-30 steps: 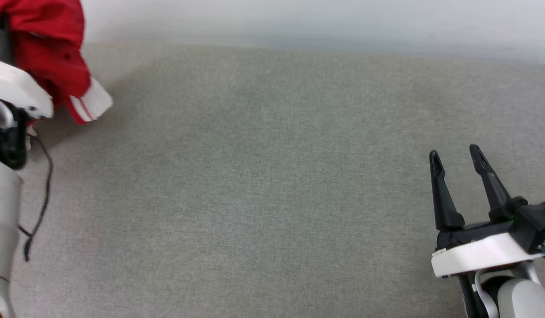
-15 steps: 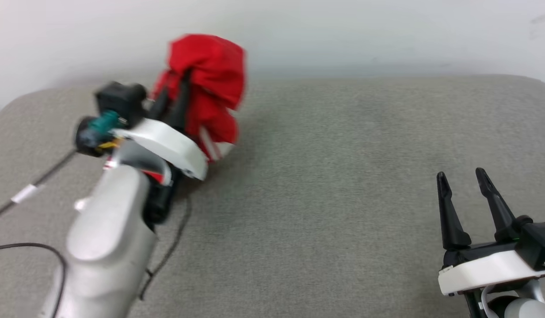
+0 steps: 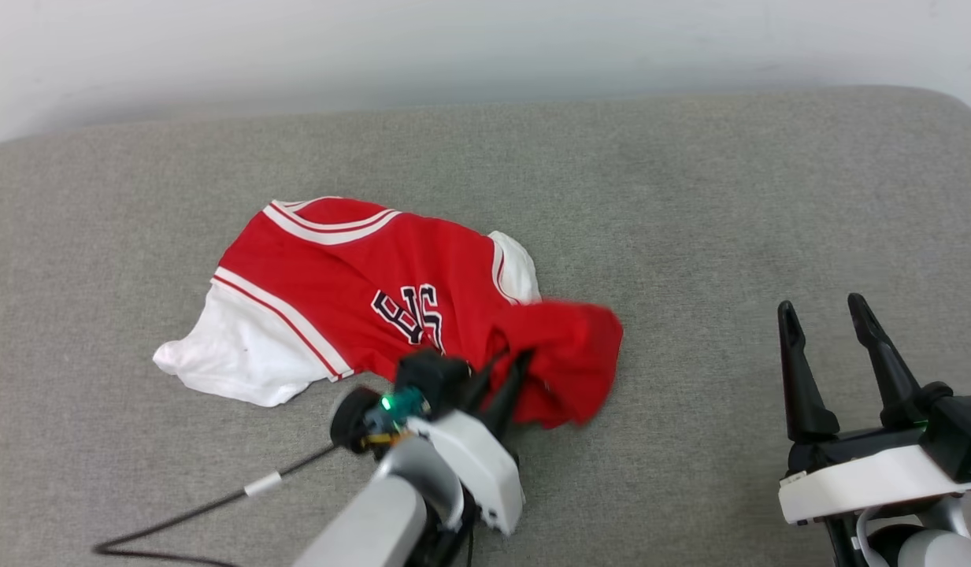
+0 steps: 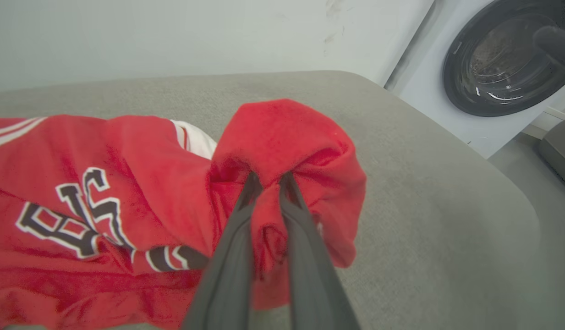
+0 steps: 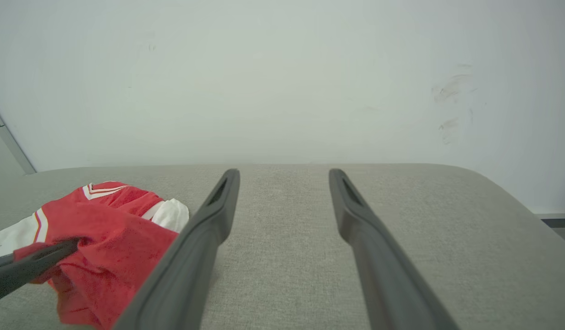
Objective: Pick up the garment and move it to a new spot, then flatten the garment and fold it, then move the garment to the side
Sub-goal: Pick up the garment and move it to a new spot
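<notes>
The garment [image 3: 335, 276], a red jersey with white sleeves, striped trim and black lettering, lies mostly spread on the grey padded surface [image 3: 690, 197], left of centre. Its lower right end is bunched and lifted a little. My left gripper [image 3: 510, 361] is shut on that red bunch. In the left wrist view the gripper [image 4: 269, 176] has both fingers pinching a fold of the garment [image 4: 126, 160]. My right gripper [image 3: 824, 311] stands open at the lower right, well apart from the cloth. In the right wrist view this gripper [image 5: 284, 176] holds nothing, and the garment [image 5: 103, 224] lies to its left.
A black cable [image 3: 217, 504] trails from my left arm across the front of the surface. A pale wall runs along the far edge. A washing machine door [image 4: 507, 55] stands beyond the surface's rounded right end. Bare padding lies between the garment and my right gripper.
The head view has shifted. The garment hung bunched from my left gripper above the surface; now most of it lies spread out, with one end still gripped. My right gripper stays open.
</notes>
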